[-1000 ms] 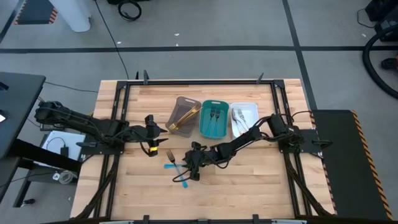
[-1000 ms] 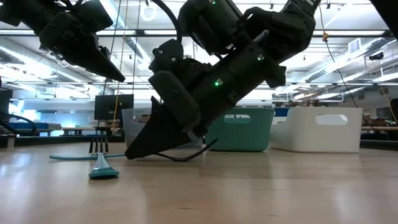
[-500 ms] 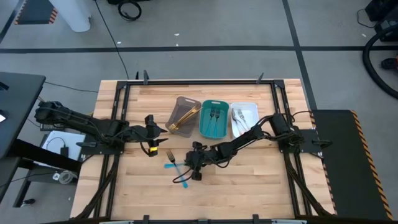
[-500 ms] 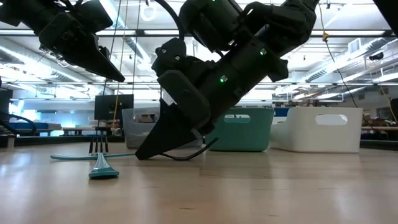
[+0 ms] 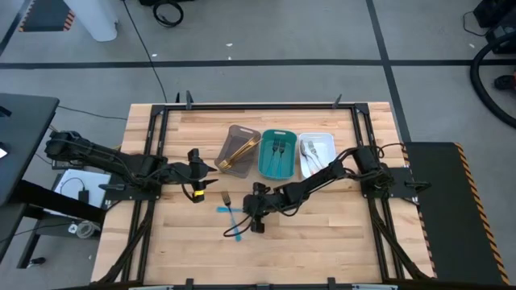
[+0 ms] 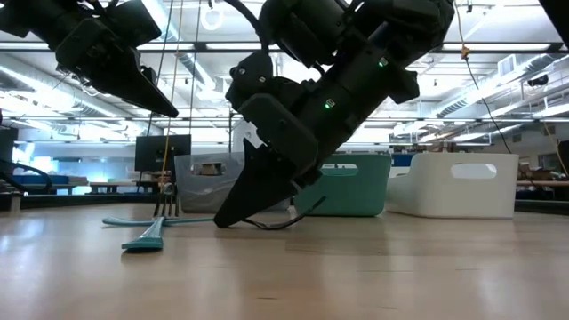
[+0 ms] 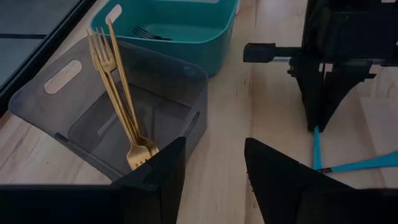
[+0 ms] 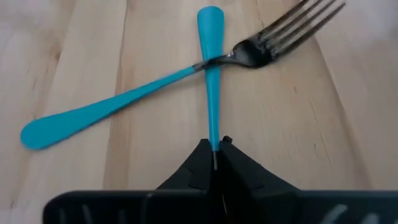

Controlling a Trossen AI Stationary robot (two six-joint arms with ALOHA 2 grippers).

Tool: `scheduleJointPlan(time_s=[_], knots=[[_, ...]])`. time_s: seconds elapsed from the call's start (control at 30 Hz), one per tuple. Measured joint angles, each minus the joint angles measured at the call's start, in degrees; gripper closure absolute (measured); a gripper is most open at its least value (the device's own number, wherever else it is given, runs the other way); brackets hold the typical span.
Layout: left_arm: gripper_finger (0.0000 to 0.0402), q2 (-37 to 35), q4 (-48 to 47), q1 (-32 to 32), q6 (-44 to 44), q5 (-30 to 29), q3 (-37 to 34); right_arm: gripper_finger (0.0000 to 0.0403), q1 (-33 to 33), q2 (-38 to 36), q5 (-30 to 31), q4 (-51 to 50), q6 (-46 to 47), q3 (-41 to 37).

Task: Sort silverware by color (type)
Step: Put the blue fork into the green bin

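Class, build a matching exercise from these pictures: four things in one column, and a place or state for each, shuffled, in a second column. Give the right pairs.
Things:
1. gold forks
2. teal tray
3. blue-handled fork
4. right gripper

Places or states:
A. lying on the table, crossed by another blue-handled piece
B. shut on a blue handle
C. leaning inside the grey-brown tray
D. between the grey-brown tray and the white tray

Pairs: 1-C, 2-D, 3-A, 4-B
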Motion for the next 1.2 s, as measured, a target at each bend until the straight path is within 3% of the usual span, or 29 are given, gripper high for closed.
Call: scheduleJointPlan(time_s=[0.57, 1.2], knots=[[0.0230, 0.0, 0.3, 0.0, -0.1, 0.0, 0.0, 0.0377, 0.0, -8.7, -2.0, -19.1, 5.3, -0.3], [0.0230, 0.0, 0.2, 0.0, -0.1, 0.0, 0.0, 0.0378, 0.3, -11.0, -3.3, -28.2, 7.5, -0.1]])
